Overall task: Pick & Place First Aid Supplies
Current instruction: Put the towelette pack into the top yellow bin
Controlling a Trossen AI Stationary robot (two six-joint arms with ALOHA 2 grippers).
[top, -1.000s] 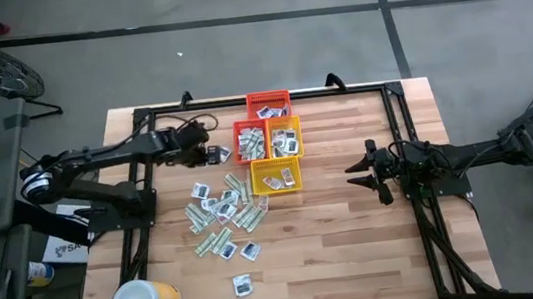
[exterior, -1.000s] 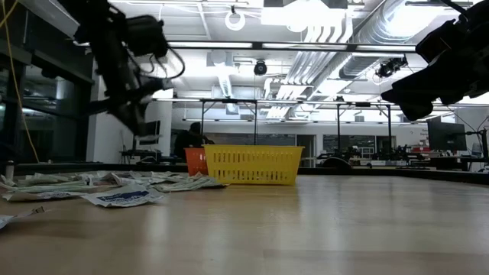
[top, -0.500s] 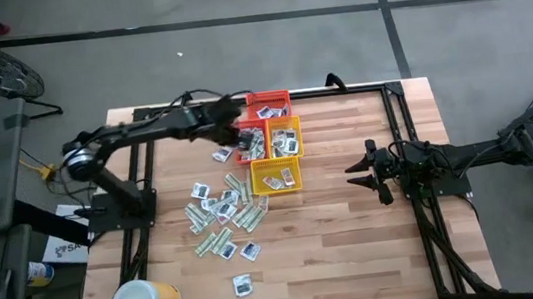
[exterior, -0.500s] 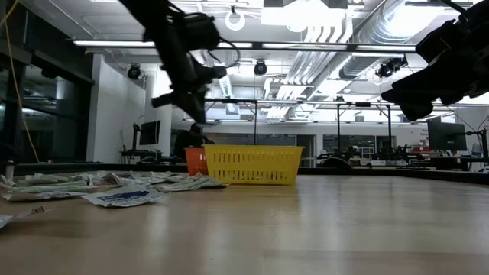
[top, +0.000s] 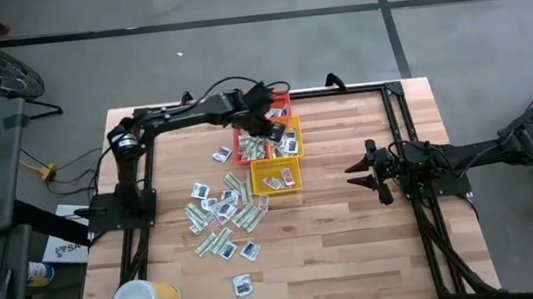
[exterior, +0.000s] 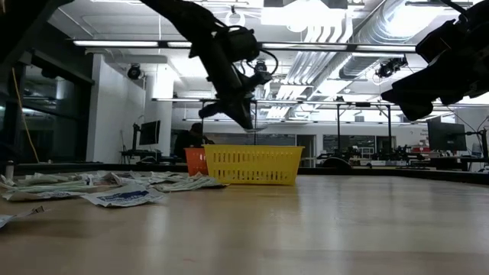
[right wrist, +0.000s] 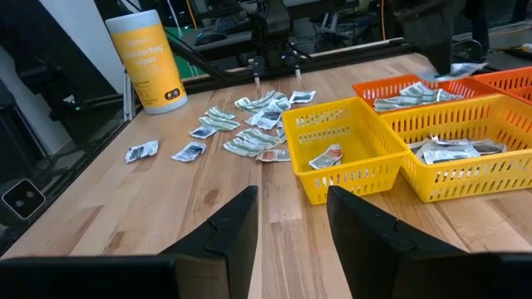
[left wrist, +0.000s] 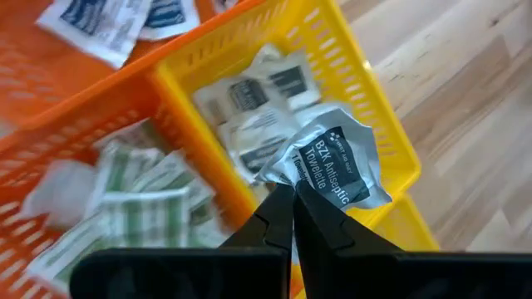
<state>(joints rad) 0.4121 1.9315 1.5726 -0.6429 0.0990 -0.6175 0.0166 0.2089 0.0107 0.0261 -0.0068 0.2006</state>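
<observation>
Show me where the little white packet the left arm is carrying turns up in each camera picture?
High view: the packet is pinched in the left tool, above the baskets.
Low view: a small pale sliver below the dark arm, above the yellow basket.
Left wrist view: the crumpled white and dark blue packet at the fingertips.
Right wrist view: far off, held over the orange basket.
Shared landmark: the yellow basket.
</observation>
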